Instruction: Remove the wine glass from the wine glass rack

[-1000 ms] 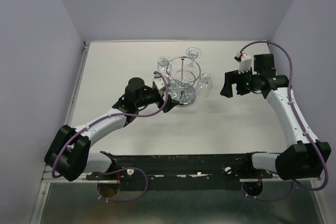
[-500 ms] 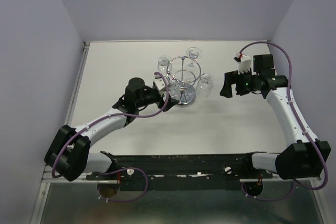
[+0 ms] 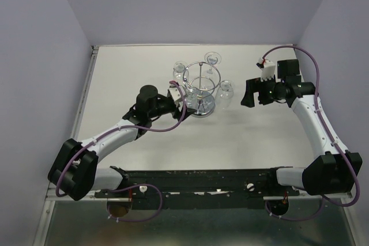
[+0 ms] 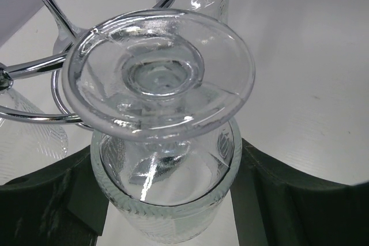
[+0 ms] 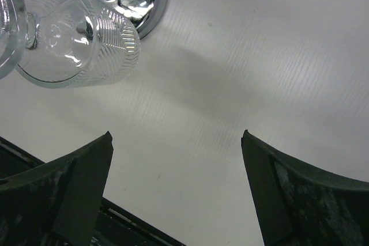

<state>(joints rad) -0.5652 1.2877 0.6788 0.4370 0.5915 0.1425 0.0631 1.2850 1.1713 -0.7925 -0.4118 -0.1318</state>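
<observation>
Hanging upside down from the rack (image 3: 202, 105), the wine glass (image 4: 164, 119) sits right between the jaws of the left gripper (image 4: 167, 191), which press on both sides of its bowl; the right gripper (image 5: 176, 142) is wide open and holds nothing

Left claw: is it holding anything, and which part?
Yes. The left gripper holds a wine glass by its bowl, one finger on each side. It hangs upside down on the wine glass rack.

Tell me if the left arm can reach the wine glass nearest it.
Probably yes: the left arm has its jaws against both sides of the wine glass bowl, with nothing between; the rack only hooks its foot.
</observation>
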